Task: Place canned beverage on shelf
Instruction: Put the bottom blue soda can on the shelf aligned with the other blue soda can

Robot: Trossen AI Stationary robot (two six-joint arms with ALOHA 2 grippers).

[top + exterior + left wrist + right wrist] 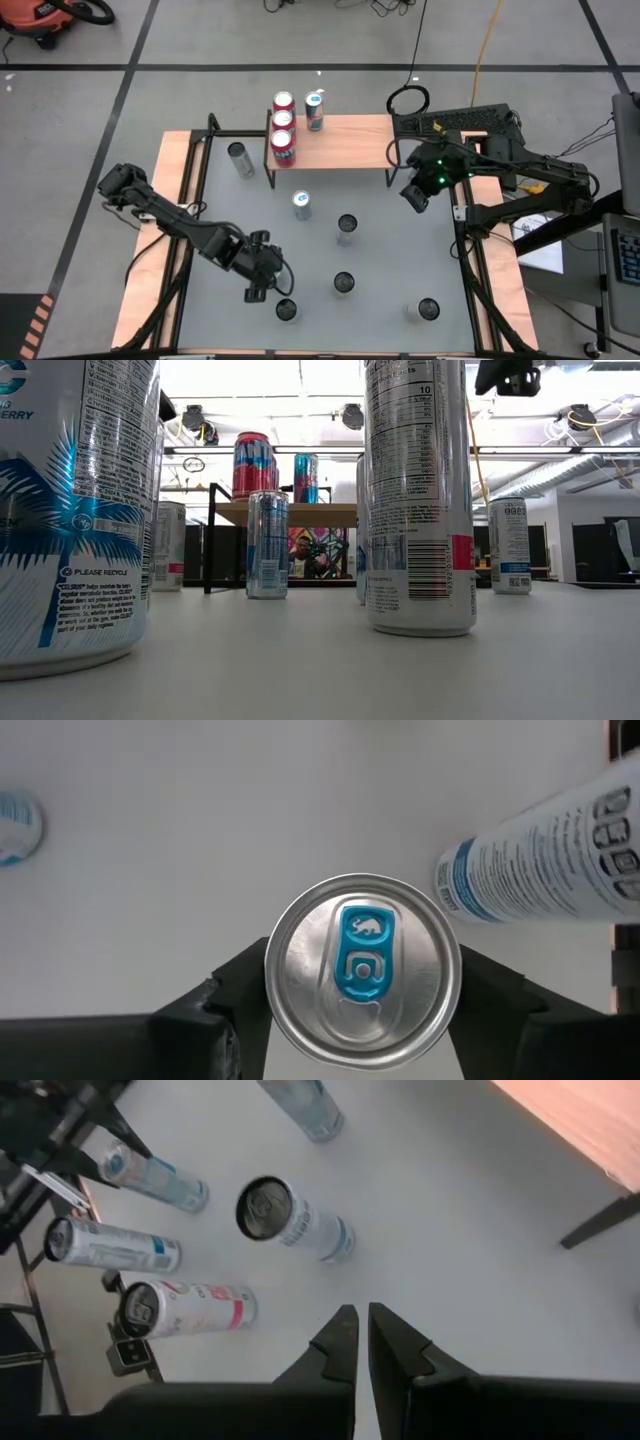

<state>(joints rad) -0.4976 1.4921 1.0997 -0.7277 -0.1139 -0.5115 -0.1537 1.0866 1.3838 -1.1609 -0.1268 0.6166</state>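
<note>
The left gripper (pixel 355 1010), its two dark fingers spread wide, hangs directly above the silver aluminium beverage can with a blue pull-tab (pixel 361 964), one finger on either side of the rim and both pressing it; the can stands upright on the grey table (pixel 390 255) near its front edge, well apart from the low light-brown wooden shelf on thin black legs (pixel 350 140) at the far side, where four red and blue cans (pixel 284 125) already crowd one end; just beside the gripper stands another white-and-blue can (pixel 545 850), and a lift that drifts sideways could clip it and topple it; a grip taken too high on the rim could let the can slip or tilt during the long carry past the other cans standing between; the right gripper (pixel 360 1340), fingers nearly touching and holding nothing, waits above the table close to the shelf's front leg.
</note>
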